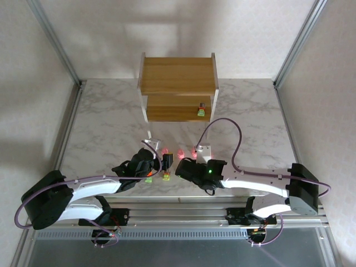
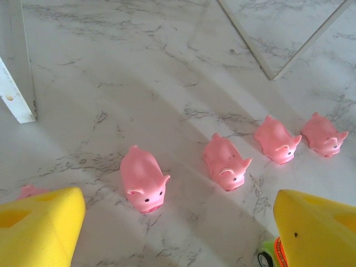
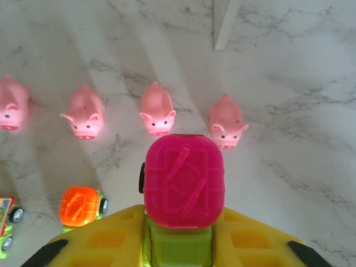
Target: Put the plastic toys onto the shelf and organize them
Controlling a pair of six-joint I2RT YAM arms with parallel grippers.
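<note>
Magenta-topped toy clamped in right gripper — overhead: blocky toy on shelf.

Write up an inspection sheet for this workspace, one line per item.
Surface: marble-pattern table, no spills seen.
Job's things: wooden shelf at the far side, with one blocky toy on its lower tier. The pink pigs stand in a row on the table, with an orange-topped car nearby.
Clutter: nothing seen.
Grippers: left end effector is open, facing the pigs and holding nothing. The right end effector is shut on a magenta-topped car.
Cables: purple cables loop off both arms.
Surroundings: pale walls and metal frame posts.
</note>
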